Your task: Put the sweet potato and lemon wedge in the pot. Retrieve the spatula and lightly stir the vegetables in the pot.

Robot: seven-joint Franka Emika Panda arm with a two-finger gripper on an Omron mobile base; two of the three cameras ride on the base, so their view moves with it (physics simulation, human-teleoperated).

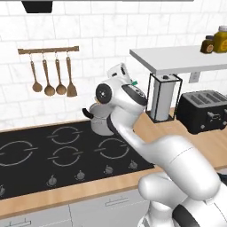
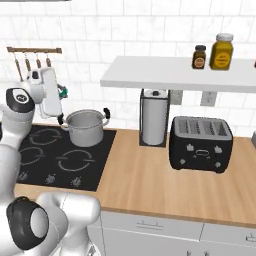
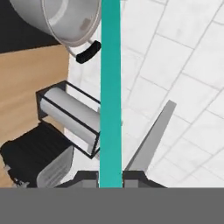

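My arm [image 1: 133, 128] is glossy white all over, built from rounded, tubular links that swell into a bulbous shoulder. I see dark grey to black bands at the joints and a round black cap with a pale ring on one joint. The hand [image 2: 50, 92] is a white, boxy block.

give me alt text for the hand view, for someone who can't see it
The hand is shut on a teal spatula handle that runs straight up the middle of the picture. Behind it, tilted, are the silver pot on the black cooktop, a paper towel holder, a black toaster and white wall tiles.
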